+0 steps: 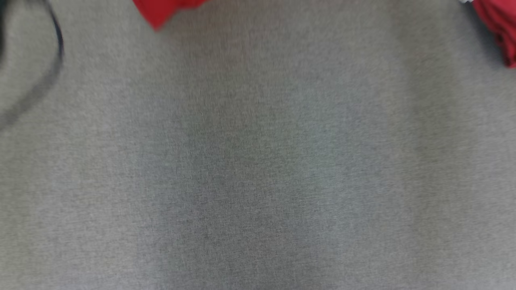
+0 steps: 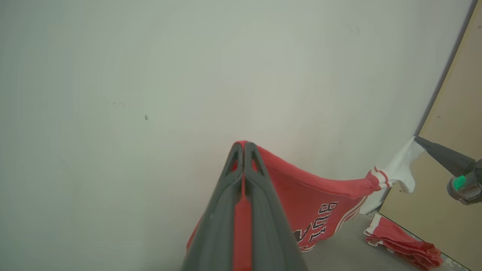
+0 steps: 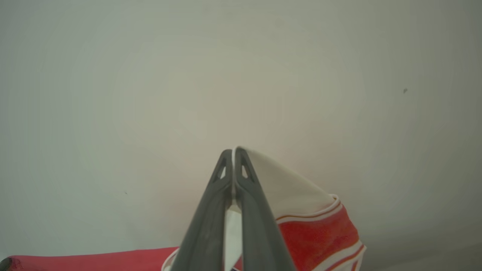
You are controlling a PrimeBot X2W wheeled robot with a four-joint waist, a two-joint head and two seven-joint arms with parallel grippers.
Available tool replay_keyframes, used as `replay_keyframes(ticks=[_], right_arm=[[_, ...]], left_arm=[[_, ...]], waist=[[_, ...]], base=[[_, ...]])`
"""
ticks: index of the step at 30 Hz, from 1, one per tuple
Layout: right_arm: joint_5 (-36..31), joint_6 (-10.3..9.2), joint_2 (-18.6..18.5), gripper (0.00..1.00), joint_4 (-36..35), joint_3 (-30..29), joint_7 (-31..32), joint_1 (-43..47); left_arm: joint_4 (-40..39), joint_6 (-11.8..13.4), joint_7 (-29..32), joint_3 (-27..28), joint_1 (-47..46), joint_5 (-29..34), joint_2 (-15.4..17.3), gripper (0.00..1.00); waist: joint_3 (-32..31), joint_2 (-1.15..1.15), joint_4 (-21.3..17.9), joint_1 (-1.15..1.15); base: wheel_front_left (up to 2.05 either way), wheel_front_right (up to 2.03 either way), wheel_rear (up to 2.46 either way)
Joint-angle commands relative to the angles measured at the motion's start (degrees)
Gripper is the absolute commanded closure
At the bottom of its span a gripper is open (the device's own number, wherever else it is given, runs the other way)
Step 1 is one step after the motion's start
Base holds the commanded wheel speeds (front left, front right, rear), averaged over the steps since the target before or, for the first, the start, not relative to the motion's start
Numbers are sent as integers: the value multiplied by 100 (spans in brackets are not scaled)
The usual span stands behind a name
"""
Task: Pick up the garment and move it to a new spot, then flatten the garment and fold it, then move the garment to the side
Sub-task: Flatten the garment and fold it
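Observation:
The garment (image 2: 320, 195) is a red jersey with white trim and lettering, hanging stretched in the air before a pale wall. My left gripper (image 2: 244, 145) is shut on its red edge. My right gripper (image 3: 233, 150) is shut on a white-trimmed part of the garment (image 3: 316, 229); in the left wrist view the right gripper (image 2: 417, 140) holds the far end. A red corner of the garment (image 1: 165, 10) dips in at the top edge of the head view, above the grey table surface (image 1: 258, 161).
Another red bundle of cloth (image 2: 403, 244) lies on the grey surface by the wall; the same bundle (image 1: 498, 28) sits at the head view's top right. A dark cable (image 1: 58, 44) curves at the far left. A tan panel (image 2: 455, 113) stands on the right.

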Motion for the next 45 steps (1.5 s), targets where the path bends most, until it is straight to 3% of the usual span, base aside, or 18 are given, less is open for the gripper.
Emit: replay_keyframes(ticks=[1,5,10,13,18,21,24,29,36,45], right_arm=[[164,12,-134,100,-305,-80,18,696],[484,12,-225,100,-1156,-374,72,2769],[539,12,87,100,-1890,-653,222,4795],[388,12,278,100,-2197,-765,240,5728],[168,13,569,100,-2451,-908,106,7042],[59,13,619,100,-2605,-948,22,7583],[-130,12,403,100,-2747,-708,-4,7962],[-180,12,135,100,-2561,-475,-241,8347],[200,12,-114,100,-2327,-203,-288,8821],[821,12,-513,100,-2478,130,26,9360]], left_arm=[[-165,6,-32,251,452,12,76,100],[-509,16,-29,1222,2134,175,0,100],[-789,14,-31,2072,4034,758,-337,100],[-878,13,-31,2322,4979,1041,-579,100],[-983,8,-31,2228,6212,1469,-735,100],[-1017,8,-31,2112,6745,1625,-739,100],[-1016,7,-31,2137,7248,1723,-844,100],[-1030,6,-30,2528,8128,1866,-1230,100],[-933,7,-31,2731,8962,2401,-1527,100],[-822,8,-30,3071,9327,2757,-1494,100]], waist=[[-413,0,-3,1],[-738,0,36,1],[-1090,0,16,1],[-1271,0,24,1],[-1539,0,39,1],[-1661,0,29,1],[-1778,0,-19,1],[-1966,0,-50,1],[-2181,0,154,1],[-2341,0,401,1]], base=[[0,0,0],[0,0,0],[0,0,0],[0,0,0],[0,0,0],[0,0,0],[0,0,0],[0,0,0],[0,0,0],[0,0,0]])
